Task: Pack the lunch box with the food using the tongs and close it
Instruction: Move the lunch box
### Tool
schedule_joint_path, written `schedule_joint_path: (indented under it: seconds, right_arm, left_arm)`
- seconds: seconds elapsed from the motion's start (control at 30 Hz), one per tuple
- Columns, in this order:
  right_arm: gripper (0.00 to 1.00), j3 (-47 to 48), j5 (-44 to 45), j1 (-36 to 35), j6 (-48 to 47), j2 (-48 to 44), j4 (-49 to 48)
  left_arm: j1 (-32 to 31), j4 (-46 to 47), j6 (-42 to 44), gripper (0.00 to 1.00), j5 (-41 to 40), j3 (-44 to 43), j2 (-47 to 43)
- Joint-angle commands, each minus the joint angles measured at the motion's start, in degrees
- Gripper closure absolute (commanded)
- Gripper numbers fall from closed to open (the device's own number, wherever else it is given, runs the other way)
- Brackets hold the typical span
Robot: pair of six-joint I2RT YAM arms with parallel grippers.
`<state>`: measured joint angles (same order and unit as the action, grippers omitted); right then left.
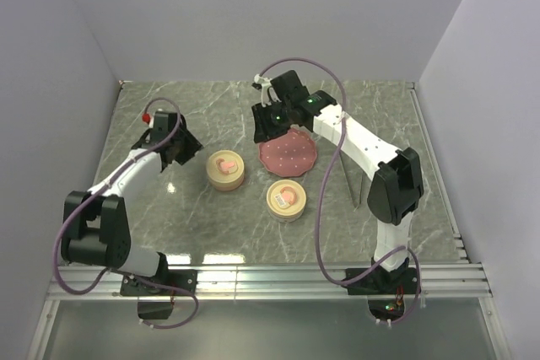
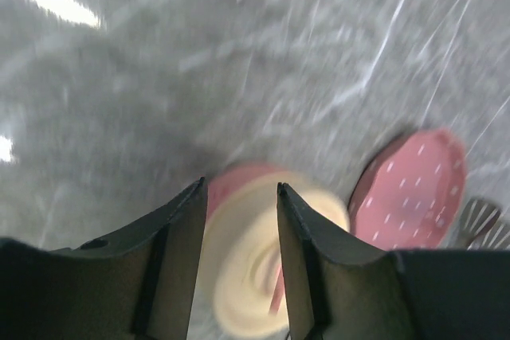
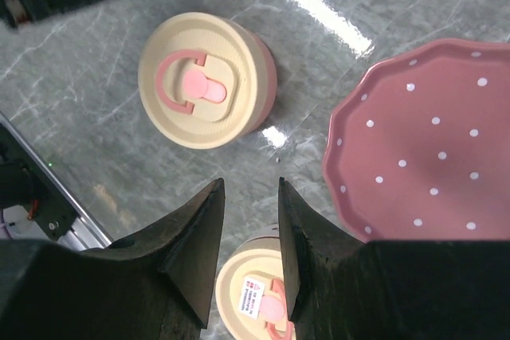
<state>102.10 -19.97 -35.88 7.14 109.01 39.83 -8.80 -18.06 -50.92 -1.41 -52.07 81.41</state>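
Two round cream lunch boxes with pink latches stand lidded: one (image 1: 226, 169) left of the red dotted plate (image 1: 288, 154), one (image 1: 286, 199) in front of it. The plate looks bare and no food shows in any view. The grey tongs (image 1: 354, 183) lie on the table right of the plate, held by nothing. My left gripper (image 1: 181, 147) hovers open just left of the left box (image 2: 263, 260), which is blurred in the left wrist view. Open and empty, my right gripper (image 1: 268, 120) hangs over the plate's far left edge.
The marble tabletop (image 1: 169, 208) is walled at left, back and right. A metal rail (image 1: 278, 276) runs along the near edge by the arm bases. In the right wrist view the left box (image 3: 203, 77) and the plate (image 3: 430, 149) flank my fingers.
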Motion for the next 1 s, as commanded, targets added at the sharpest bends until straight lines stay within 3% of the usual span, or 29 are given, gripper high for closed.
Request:
schedule_joint_path:
  seconds: [0.0, 0.23, 0.5, 0.77, 0.97]
  right_arm:
    - [0.59, 1.70, 0.63, 0.37, 0.95, -2.49, -1.34]
    - [0.59, -1.29, 3.17, 0.37, 2.18, -4.95, -3.53]
    - [0.59, 3.62, 4.76, 0.81, 2.79, -2.67, -3.36]
    - [0.59, 5.03, 5.11, 1.60, 3.76, -1.78, -3.80]
    - [0.59, 5.21, 5.38, 2.48, 4.29, -1.61, -3.97]
  left_arm:
    - [2.38, 6.02, 3.19, 0.54, -0.35, -5.05, 2.78]
    - [2.82, 10.77, 6.18, 0.54, 7.47, -14.35, 16.65]
    - [2.65, 12.54, 7.76, 0.56, 15.73, -20.25, 27.04]
    - [2.38, 7.79, 11.19, 0.57, 20.74, -20.53, 28.37]
    - [2.20, 6.37, 11.37, 0.57, 21.09, -11.57, 23.28]
